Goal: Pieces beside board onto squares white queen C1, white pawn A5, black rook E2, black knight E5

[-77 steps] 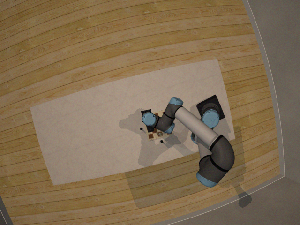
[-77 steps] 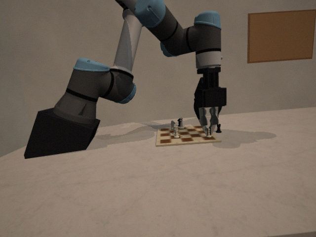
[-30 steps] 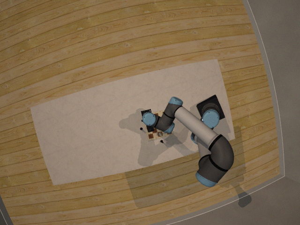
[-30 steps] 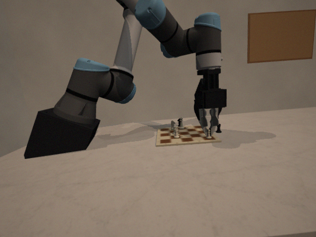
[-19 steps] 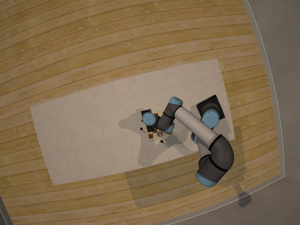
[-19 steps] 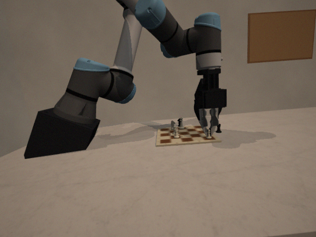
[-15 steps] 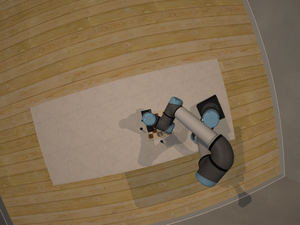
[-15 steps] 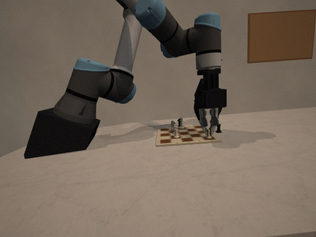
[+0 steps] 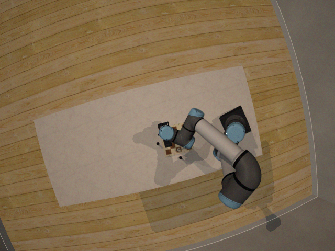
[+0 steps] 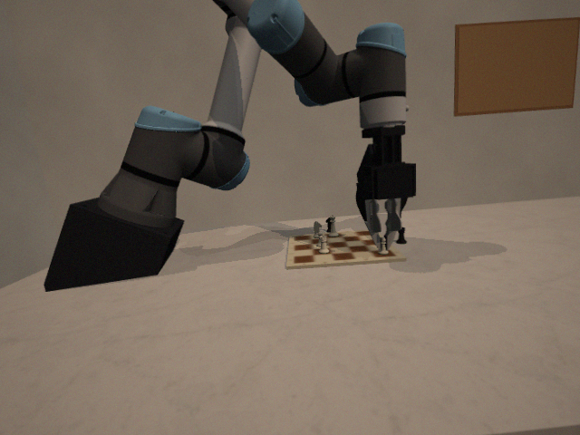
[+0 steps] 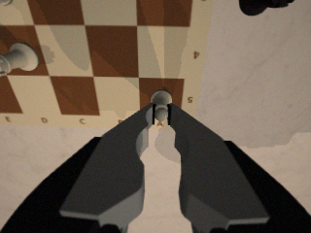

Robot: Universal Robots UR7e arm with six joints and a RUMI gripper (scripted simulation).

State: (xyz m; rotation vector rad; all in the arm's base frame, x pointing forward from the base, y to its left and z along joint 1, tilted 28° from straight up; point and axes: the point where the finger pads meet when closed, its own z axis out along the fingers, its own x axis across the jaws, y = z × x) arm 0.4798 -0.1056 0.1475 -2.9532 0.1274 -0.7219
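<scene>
White pawn point(image 11: 160, 98) is sitting pinched in the end effector point(image 11: 160, 113), right over the dark corner square where the A and 5 labels are meeting, so A5.

Going big to small. Pale surface point(image 10: 290, 346) is carrying everything. Arm point(image 10: 309, 56) is reaching over from its black base point(image 10: 70, 253) and hanging the end effector point(image 10: 384, 234) straight down at the near right corner of the board point(image 10: 304, 263). Board point(image 11: 117, 58) is lying flat, with a few pieces standing further in: a white one point(image 11: 19, 57) at the left in the wrist view, and a small cluster point(image 10: 323, 234) in the exterior view. One dark piece point(image 10: 401, 235) is waiting off the board just beside that corner, another point(image 9: 157, 144) on the opposite side; too small to tell which is rook and which is knight.

Pawn point(image 10: 382, 246) is looking upright, base at or very near the square; contact is hard to confirm from here.

My read: placing step, nearly done. To finish well:
- making sure the base is fully down before releasing
- centering it in A5; the square is at the board's corner, so drift toward either edge is putting it out
- opening slowly and evenly so neither finger is dragging the head sideways
- lifting straight up, no sideways move until clear, since the dark piece off the corner is close.
</scene>
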